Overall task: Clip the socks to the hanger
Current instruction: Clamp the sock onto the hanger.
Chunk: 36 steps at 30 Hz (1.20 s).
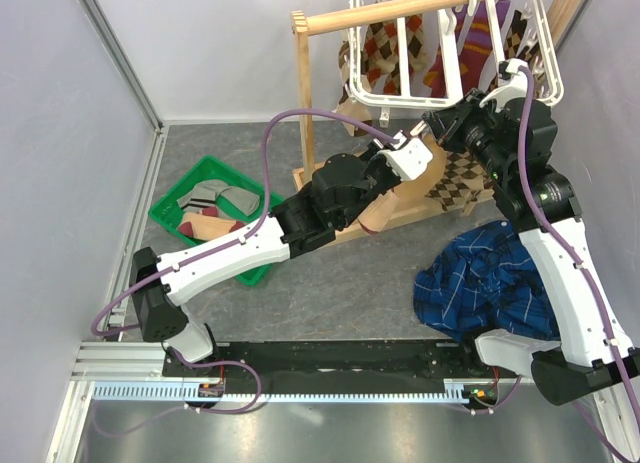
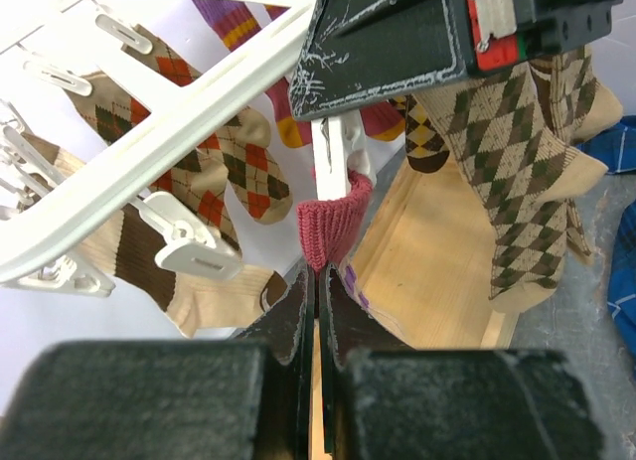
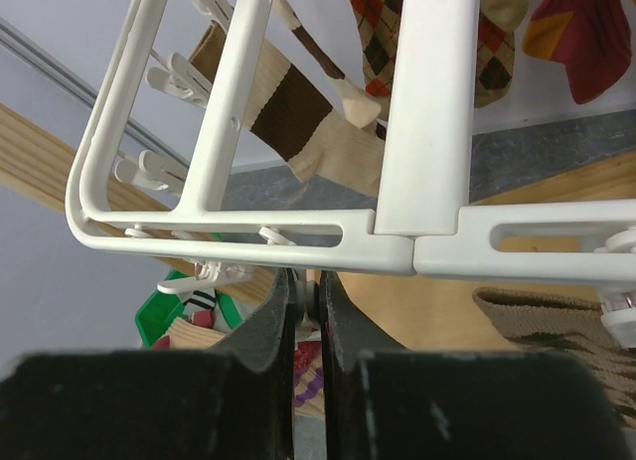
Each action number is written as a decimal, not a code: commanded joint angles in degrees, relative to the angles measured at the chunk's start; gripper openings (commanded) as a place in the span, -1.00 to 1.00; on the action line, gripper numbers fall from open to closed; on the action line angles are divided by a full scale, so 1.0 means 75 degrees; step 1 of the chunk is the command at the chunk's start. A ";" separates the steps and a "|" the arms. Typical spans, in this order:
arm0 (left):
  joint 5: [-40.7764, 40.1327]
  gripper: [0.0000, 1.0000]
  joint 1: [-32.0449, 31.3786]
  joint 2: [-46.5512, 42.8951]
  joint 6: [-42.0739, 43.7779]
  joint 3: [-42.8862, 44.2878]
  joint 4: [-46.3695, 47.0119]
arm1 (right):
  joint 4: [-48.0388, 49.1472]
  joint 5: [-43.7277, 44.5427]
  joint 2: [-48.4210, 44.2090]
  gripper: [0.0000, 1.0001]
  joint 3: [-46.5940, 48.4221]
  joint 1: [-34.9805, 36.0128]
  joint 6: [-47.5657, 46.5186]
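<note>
Roughly mid-job: left gripper [image 2: 316, 277] is clamped tight on a maroon-cuffed sock [image 2: 333, 222], cuff up in a clip [image 2: 331, 152] under the hanger [image 2: 179, 132]. The right gripper [image 3: 306, 283] pinches that clip. Spare socks [image 1: 215, 196] wait in the green bin [image 1: 172, 201].

The grey mottled desk [image 1: 340, 283] is carrying a green basket [image 1: 200, 165] at its left. A wooden stand [image 1: 303, 103] is standing at the rear, and a crumpled blue plaid cloth [image 1: 490, 283] is lying at the right.
</note>
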 commanded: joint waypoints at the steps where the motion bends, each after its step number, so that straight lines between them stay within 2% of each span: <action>1: -0.0117 -0.96 -0.0108 0.0066 0.0348 0.0390 0.0489 | -0.0267 0.0329 0.0137 -0.75 0.0056 0.0004 0.0049; 9: -0.0246 -0.96 -0.0143 0.0195 0.0324 0.0542 0.0513 | -0.0291 0.0305 0.0102 -0.75 0.0044 0.0004 0.0120; 14: -0.0257 -0.97 -0.0166 0.0207 0.0313 0.0601 0.0536 | -0.0373 0.0282 0.0137 -0.57 0.0009 0.0004 0.0120; 15: -0.0258 -0.96 -0.0178 0.0207 0.0313 0.0601 0.0536 | -0.0384 0.0259 0.0137 -0.50 0.0032 0.0004 0.0131; 16: -0.0269 -0.96 -0.0190 0.0195 0.0301 0.0601 0.0536 | -0.0385 0.0259 0.0125 -0.26 0.0044 0.0004 0.0131; 18: -0.0269 -0.96 -0.0190 0.0207 0.0313 0.0589 0.0525 | -0.0396 0.0224 0.0114 0.09 0.0067 0.0004 0.0131; 21: -0.0257 -0.96 -0.0178 0.0183 0.0289 0.0566 0.0513 | -0.0385 0.0212 0.0078 0.35 0.0114 -0.0007 0.0120; 25: -0.0199 -0.95 -0.0178 0.0137 0.0196 0.0554 0.0513 | -0.0361 0.0212 -0.0027 0.56 0.0150 -0.0007 0.0096; 28: -0.0094 -0.69 -0.0190 0.0031 -0.0003 0.0496 0.0513 | -0.0221 0.0235 -0.0156 0.67 0.0115 0.0004 0.0061; 31: 0.0082 -0.21 -0.0166 -0.0168 -0.0226 0.0344 0.0524 | -0.0080 0.0235 -0.0285 0.74 0.0068 0.0004 -0.0044; 33: 0.0199 -0.01 -0.0166 -0.0367 -0.0471 0.0191 0.0513 | -0.0010 0.0235 -0.0402 0.78 0.0056 0.0004 -0.0103; 34: 0.0246 0.17 -0.0143 -0.0449 -0.0554 0.0133 0.0501 | 0.0037 0.0200 -0.0414 0.79 0.0033 0.0004 -0.0138; 36: 0.0433 0.31 -0.0131 -0.0705 -0.0857 -0.0066 0.0454 | 0.0188 0.0153 -0.0507 0.82 -0.0026 -0.0007 -0.0232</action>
